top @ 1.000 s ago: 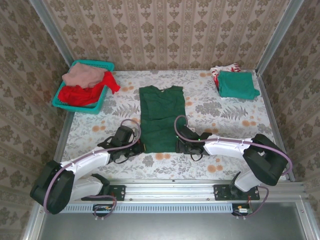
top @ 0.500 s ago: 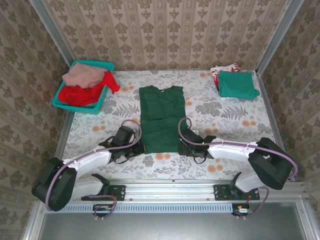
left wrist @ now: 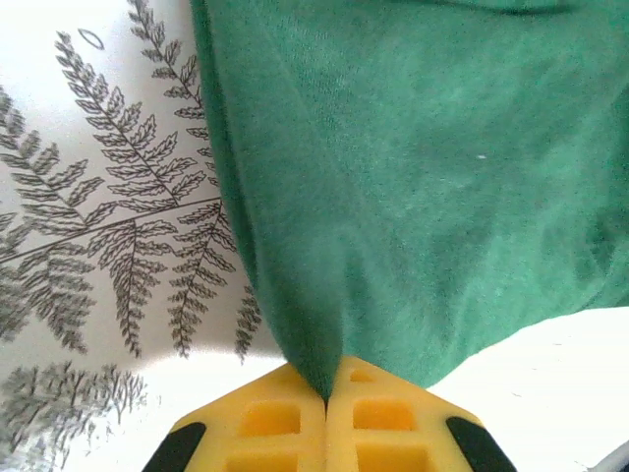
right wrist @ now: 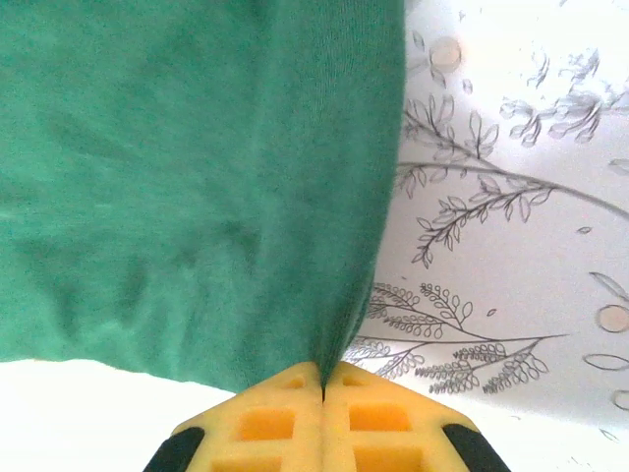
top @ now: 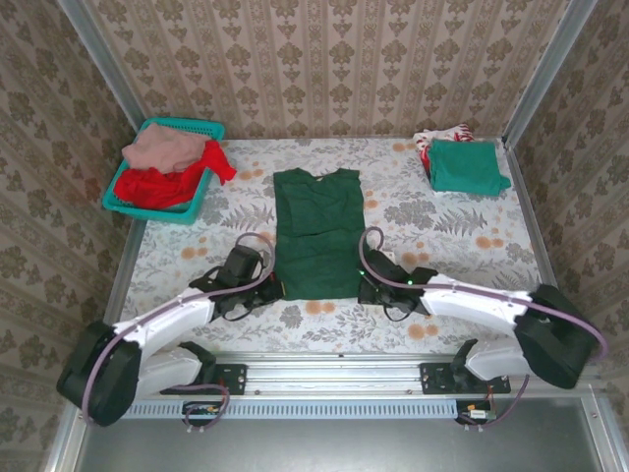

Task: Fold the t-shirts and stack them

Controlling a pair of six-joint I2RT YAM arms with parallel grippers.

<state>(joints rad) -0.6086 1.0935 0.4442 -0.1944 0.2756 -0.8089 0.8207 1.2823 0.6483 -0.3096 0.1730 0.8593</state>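
Fabric of the dark green t-shirt [top: 316,231] lies flat in the middle of the floral surface [top: 447,231], collar toward the far wall. The left gripper [left wrist: 326,393] is clenched on its near left hem corner, and the right gripper [right wrist: 323,383] is clamped on the near right hem corner.

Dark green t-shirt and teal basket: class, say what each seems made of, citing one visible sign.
The dark green t-shirt looks like soft, matte knit cloth, possibly cotton: it has a fine fuzzy surface and creases where it is pinched. The teal basket seems to be smooth moulded plastic: its stiff, even rim holds its shape.
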